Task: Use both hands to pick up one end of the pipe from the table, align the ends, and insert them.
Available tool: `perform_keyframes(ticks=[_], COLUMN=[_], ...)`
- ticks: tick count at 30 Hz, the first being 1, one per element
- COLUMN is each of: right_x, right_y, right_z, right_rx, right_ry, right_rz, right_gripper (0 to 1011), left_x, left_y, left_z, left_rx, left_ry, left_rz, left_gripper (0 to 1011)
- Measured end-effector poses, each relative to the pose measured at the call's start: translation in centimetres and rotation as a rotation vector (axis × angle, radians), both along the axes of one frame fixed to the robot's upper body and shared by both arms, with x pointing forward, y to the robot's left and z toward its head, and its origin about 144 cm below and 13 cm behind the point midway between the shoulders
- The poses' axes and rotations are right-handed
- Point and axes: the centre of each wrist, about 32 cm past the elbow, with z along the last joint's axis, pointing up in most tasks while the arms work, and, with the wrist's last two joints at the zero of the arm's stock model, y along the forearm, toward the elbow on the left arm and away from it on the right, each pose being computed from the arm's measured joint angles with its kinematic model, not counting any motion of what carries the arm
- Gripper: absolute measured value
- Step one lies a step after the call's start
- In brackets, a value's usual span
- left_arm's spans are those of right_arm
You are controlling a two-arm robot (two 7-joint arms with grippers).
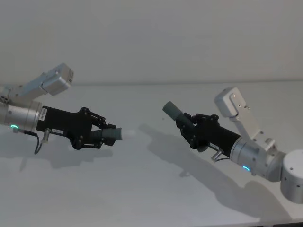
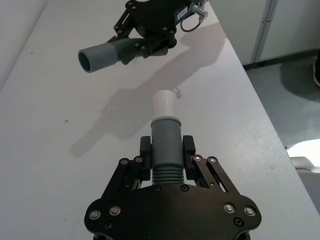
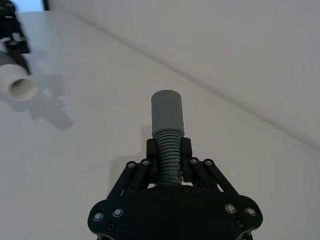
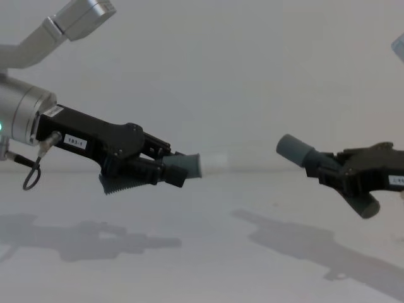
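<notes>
Head view: left claw [image 1: 105, 135], black, flat-linked, pinching a dark grey ribbed hose piece with a narrow white tip [image 1: 113, 135]; right claw [image 1: 187, 124], same make, pinching a second dark grey ribbed hose piece with an open socket cuff [image 1: 172, 110]; both pieces held clear above the plain white matte table [image 1: 142, 189]. Pick-up judged done; the white tip [image 2: 165, 104] and the socket [image 2: 90, 59] stand well apart and not yet in line, so aligning and inserting are left to do.
</notes>
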Motion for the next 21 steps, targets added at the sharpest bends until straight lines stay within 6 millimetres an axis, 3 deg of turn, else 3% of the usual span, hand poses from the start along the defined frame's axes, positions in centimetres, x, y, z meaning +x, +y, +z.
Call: perform_keyframes(ticks=[21], right_x=[3.2], right_y=[-4.1], right_z=[1.5], right_rx=[-0.082], right_ry=[-0.177], right_rz=[0.351], right_gripper=[234], left_x=[0.0], left_y=[0.0], left_z=[0.0], left_rx=[0.0], left_ry=[0.0], left_rz=[0.0], left_gripper=[331])
